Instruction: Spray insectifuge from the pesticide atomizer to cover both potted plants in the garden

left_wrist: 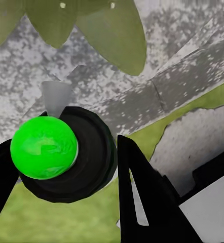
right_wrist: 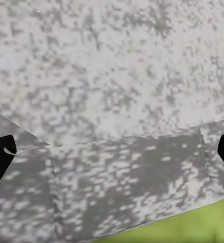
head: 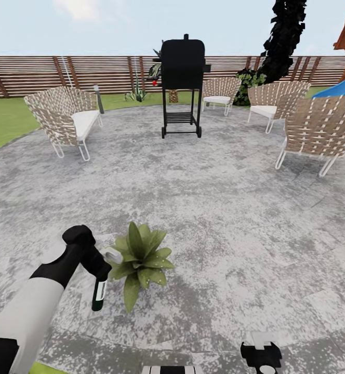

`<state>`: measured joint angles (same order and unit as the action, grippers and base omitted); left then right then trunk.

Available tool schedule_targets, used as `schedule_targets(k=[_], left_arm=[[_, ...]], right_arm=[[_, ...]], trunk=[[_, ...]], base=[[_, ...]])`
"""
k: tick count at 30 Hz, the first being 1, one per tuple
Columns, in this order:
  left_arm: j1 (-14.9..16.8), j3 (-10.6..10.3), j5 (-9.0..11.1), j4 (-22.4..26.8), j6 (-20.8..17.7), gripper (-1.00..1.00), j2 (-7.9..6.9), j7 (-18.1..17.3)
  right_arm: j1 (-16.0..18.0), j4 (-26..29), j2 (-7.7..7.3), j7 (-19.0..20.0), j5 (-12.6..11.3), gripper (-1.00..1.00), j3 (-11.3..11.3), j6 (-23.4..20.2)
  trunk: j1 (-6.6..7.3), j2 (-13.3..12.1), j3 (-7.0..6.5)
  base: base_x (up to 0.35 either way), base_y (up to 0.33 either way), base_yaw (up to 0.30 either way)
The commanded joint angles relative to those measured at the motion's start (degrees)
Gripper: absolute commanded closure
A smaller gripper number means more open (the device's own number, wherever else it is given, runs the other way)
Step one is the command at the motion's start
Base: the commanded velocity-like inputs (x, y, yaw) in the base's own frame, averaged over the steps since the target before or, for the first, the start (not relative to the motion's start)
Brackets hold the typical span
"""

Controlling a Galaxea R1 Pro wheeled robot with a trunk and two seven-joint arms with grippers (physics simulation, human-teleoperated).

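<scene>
Pesticide atomizer (head: 98, 293) hangs from the left end effector (head: 97, 267), dark bottle w/ white label, body pointing down toward the patio (head: 219, 208), just beside the potted plant (head: 140, 259) on its left side. In the left wrist view the atomizer (left_wrist: 66, 157) is seen end-on: dark round body w/ a bright green ball on it, clamped between the two dark fingers (left_wrist: 142, 197), so left end effector (left_wrist: 66, 167) is closed around the bottle. Olive leaves of the plant (left_wrist: 91, 25) sit near it, over grey paving; a strip of lawn (left_wrist: 193, 111) runs alongside.

Right end effector (head: 261, 353) is low at the frame edge, apart from the plant. In right wrist view its two dark fingertips (right_wrist: 0, 152) are spread wide, nothing between them, grey paving & a bit of grass below.

Further out on patio: black grill (head: 182, 83) in the middle, woven chairs (head: 63, 119) around it, brown slatted fence (head: 37, 75) behind, lawn at left.
</scene>
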<state>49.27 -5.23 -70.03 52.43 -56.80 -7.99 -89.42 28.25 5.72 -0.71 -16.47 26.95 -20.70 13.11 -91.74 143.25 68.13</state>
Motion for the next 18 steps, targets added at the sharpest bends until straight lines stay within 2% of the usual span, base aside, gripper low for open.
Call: schedule_targets(k=[1,4,9,13,18], left_arm=[[-0.21,-0.07,-0.53,0.15,-0.64,1.0,-0.23,-0.58],[-1.09,0.22,-0.62,0.13,-0.52,1.0,-0.8,-0.58],[-5.46,0.36,-0.63,0.05,-0.58,1.0,-1.77,-0.58],[-7.52,0.39,-0.3,-0.03,-0.65,1.0,-1.56,-0.58],[-8.52,0.57,0.2,-0.22,-0.68,1.0,-1.2,-0.58]], right_arm=[[0.05,-0.1,0.01,-0.15,0.56,-1.0,-0.48,0.25],[0.05,-0.15,0.01,-0.15,0.6,-1.0,-0.48,0.3],[0.05,-0.18,-0.08,-0.15,0.64,-1.0,-0.48,0.33],[0.05,-0.17,-0.08,-0.15,0.65,-1.0,-0.48,0.33],[0.05,-0.1,-0.05,-0.15,0.62,-1.0,-0.48,0.33]], trunk=[[0.01,0.02,0.05],[0.01,0.02,0.04],[0.01,0.02,0.04],[0.01,0.02,0.04],[0.01,0.02,0.04]], base=[[0.0,0.0,-0.016],[0.0,0.0,-0.007],[0.0,0.0,0.0],[0.0,0.0,0.0],[0.0,0.0,0.0]])
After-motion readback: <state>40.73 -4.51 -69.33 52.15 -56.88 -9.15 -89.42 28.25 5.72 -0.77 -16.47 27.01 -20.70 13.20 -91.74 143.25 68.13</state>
